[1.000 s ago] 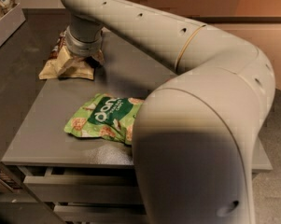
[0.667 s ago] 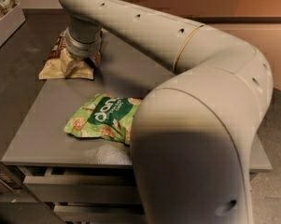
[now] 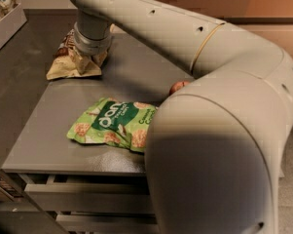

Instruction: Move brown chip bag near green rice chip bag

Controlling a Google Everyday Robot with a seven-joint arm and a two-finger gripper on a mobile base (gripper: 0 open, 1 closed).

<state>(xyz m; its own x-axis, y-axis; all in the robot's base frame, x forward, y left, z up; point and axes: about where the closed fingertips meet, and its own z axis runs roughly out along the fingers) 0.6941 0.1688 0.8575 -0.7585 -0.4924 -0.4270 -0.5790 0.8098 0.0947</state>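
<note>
The brown chip bag (image 3: 70, 66) lies at the far left of the grey table (image 3: 48, 145), its cream-tan edge towards me. My gripper (image 3: 85, 57) is down on the bag's top, right under the arm's wrist, which hides most of it. The green rice chip bag (image 3: 118, 124) lies flat nearer the table's front, about a bag's length from the brown bag. Its right end is hidden behind my arm.
My large beige arm (image 3: 214, 130) fills the right half of the view and hides that side of the table. A small reddish round thing (image 3: 177, 86) peeks out beside the arm. A white bin (image 3: 5, 28) with packets stands at the far left. Drawers (image 3: 87, 194) sit under the table's front edge.
The gripper and the brown chip bag have shifted slightly to the right. The green rice chip bag has not moved.
</note>
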